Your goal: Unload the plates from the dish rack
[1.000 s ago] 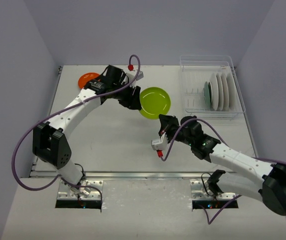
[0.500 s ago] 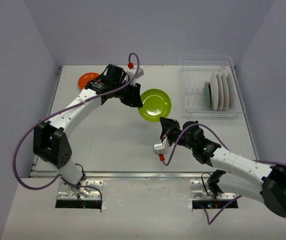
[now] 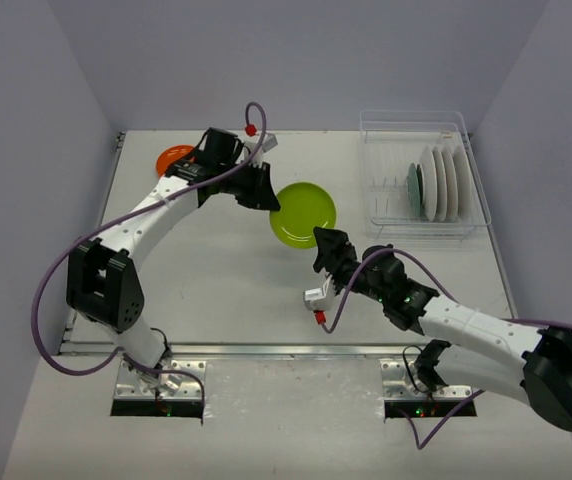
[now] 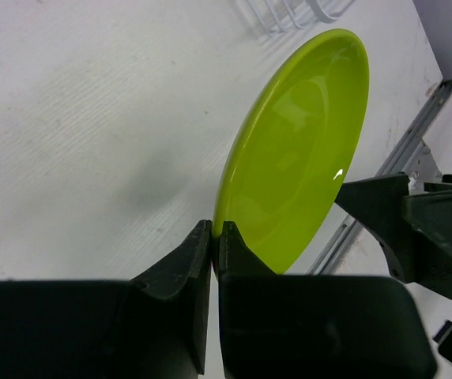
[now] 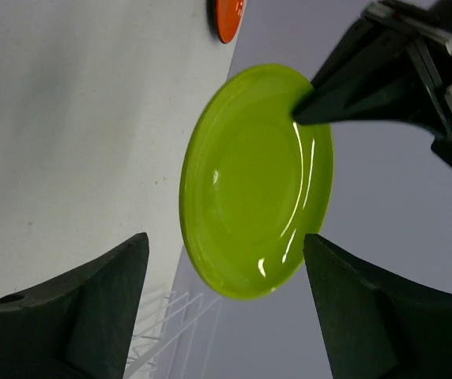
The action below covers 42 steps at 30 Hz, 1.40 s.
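A lime-green plate (image 3: 303,215) hangs above the middle of the table between both arms. My left gripper (image 3: 270,199) is shut on its left rim; in the left wrist view the jaws (image 4: 214,230) pinch the edge of the green plate (image 4: 297,150). My right gripper (image 3: 324,241) stands open just off the plate's near right edge. In the right wrist view the green plate (image 5: 250,181) sits beyond the spread fingers (image 5: 127,276), touching neither. The clear dish rack (image 3: 421,135) at the back right holds several upright plates (image 3: 436,183), mostly white.
An orange plate (image 3: 173,157) lies flat at the back left of the table, also seen as the orange plate (image 5: 230,20) in the right wrist view. Purple cables loop from both arms. The rack's tines (image 4: 289,12) show at the top of the left wrist view.
The right gripper has opened and let go of the green plate. The left gripper has closed on its rim. The plate has shifted slightly left.
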Each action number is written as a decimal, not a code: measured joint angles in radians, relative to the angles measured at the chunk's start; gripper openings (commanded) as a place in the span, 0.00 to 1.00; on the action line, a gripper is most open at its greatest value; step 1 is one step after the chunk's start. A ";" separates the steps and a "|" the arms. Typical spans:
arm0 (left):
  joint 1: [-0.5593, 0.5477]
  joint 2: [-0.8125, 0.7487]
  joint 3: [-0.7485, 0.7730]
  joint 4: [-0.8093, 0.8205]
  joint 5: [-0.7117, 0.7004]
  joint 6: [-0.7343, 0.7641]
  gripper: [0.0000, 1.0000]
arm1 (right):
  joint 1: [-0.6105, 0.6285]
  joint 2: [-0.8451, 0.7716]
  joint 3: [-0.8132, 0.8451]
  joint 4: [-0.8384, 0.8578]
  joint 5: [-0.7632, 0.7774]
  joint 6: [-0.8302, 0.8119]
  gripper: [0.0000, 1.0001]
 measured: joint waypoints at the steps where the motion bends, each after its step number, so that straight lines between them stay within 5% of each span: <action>1: 0.024 0.001 -0.005 -0.001 0.007 -0.008 0.00 | 0.000 0.006 0.020 -0.011 0.012 0.024 0.88; 5: 0.173 0.018 -0.007 0.025 0.022 -0.057 0.00 | 0.000 0.034 0.118 -0.026 0.054 0.118 0.99; 14: 0.491 0.133 0.072 0.096 -0.087 -0.156 0.00 | -0.021 0.146 0.290 -0.111 0.161 0.361 0.99; 23: 0.689 0.392 0.293 0.127 -0.191 -0.220 0.00 | -0.113 0.230 0.414 -0.237 0.213 0.548 0.99; 31: 0.735 0.608 0.462 0.084 -0.195 -0.243 0.00 | -0.120 0.280 0.483 -0.335 0.221 0.612 0.99; 42: 0.732 0.695 0.575 0.071 -0.144 -0.276 0.06 | -0.141 0.285 0.523 -0.385 0.221 0.669 0.99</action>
